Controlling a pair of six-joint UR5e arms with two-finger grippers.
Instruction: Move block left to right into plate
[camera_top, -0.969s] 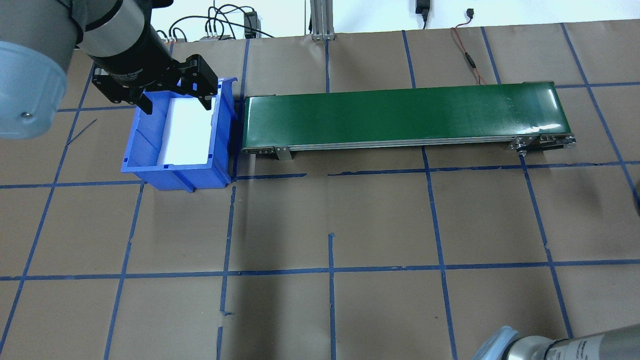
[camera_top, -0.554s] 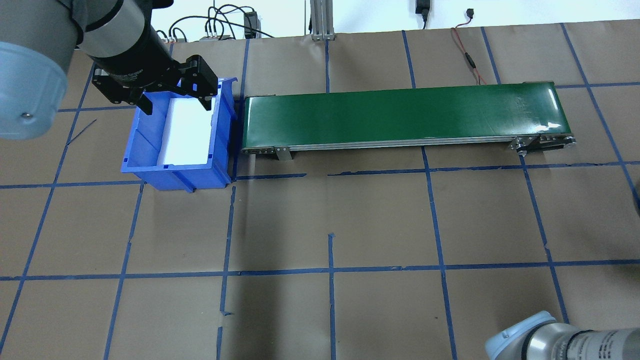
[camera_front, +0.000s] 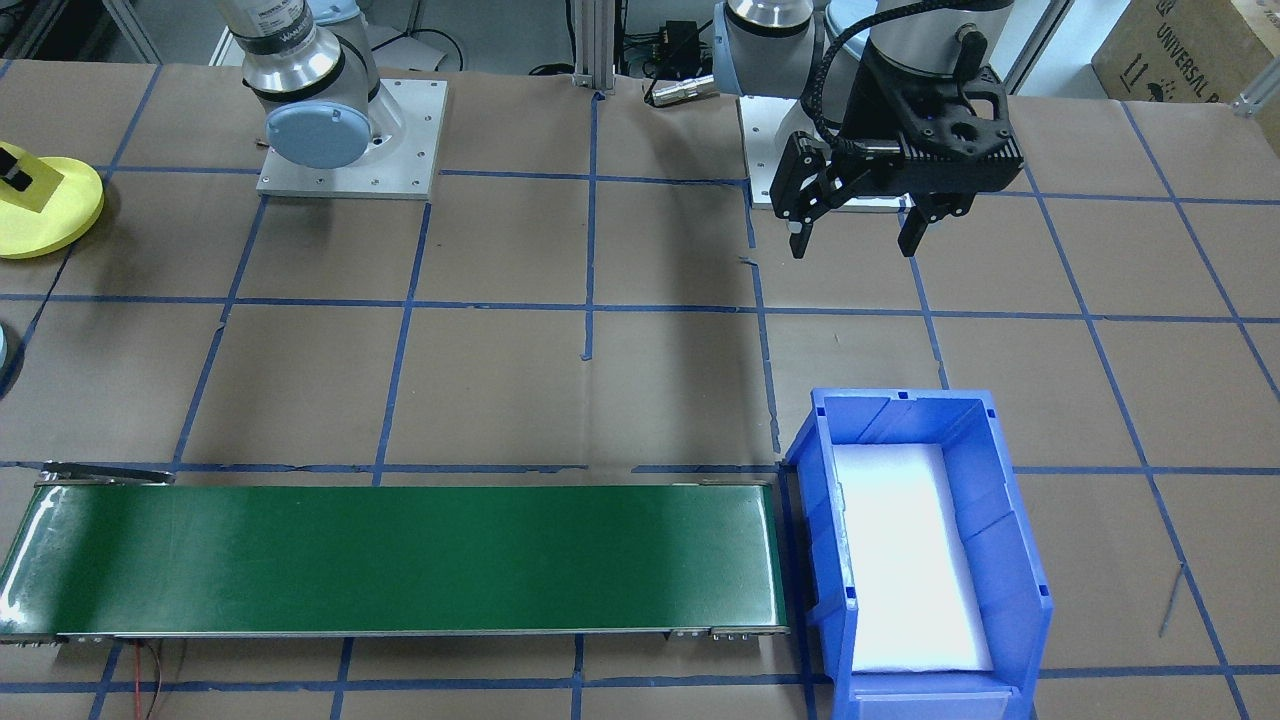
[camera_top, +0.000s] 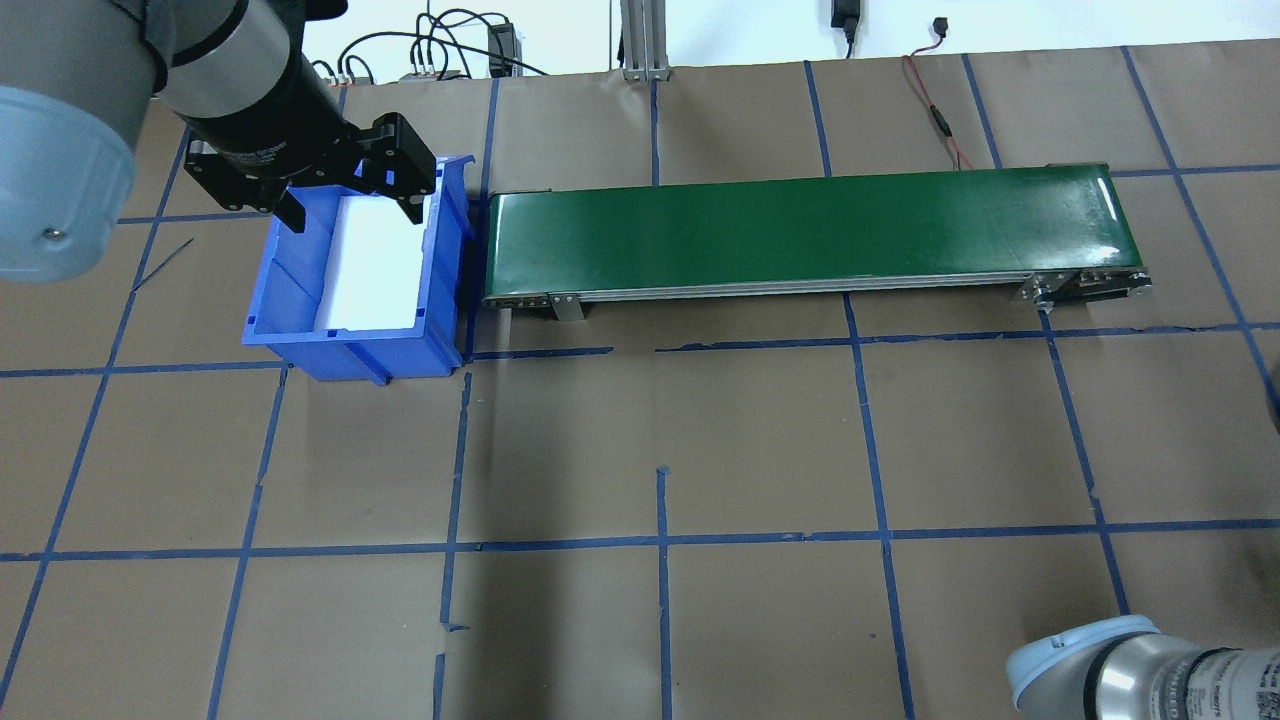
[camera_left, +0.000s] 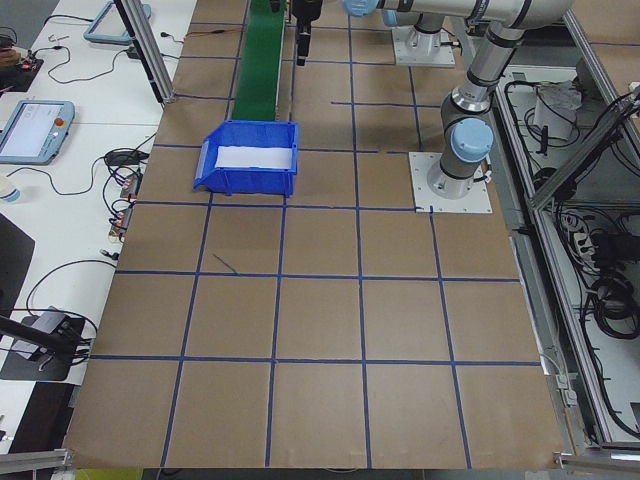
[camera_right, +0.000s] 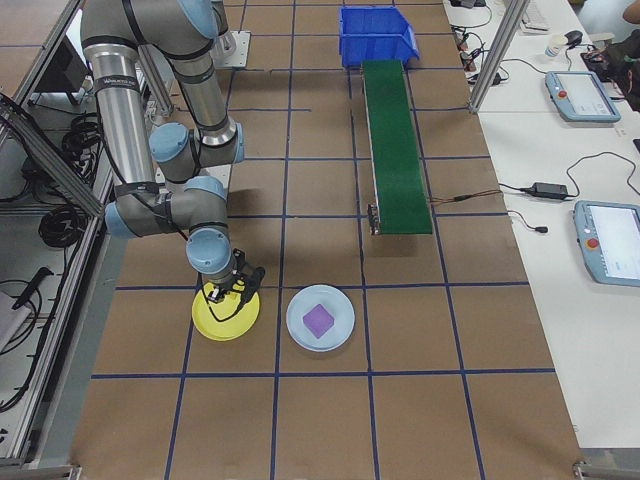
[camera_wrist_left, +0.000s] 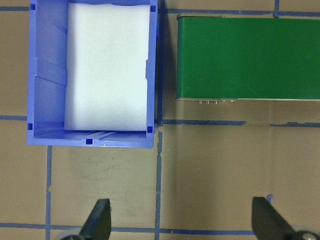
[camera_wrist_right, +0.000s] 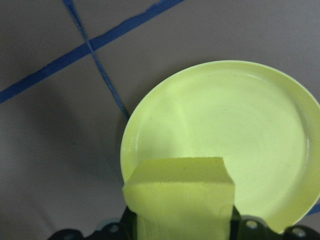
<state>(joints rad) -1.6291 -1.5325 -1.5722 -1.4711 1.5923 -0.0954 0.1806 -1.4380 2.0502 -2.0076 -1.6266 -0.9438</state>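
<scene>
yellow foam block sits clamped in my right gripper, low in frame, just over the yellow plate spreading upper right; my left gripper hangs wide, empty.

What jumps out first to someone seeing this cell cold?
The long green conveyor belt across the table, a blue bin with white foam padding at its end under the open left gripper. At the other end, the right gripper holds a yellow block over the yellow plate.
</scene>
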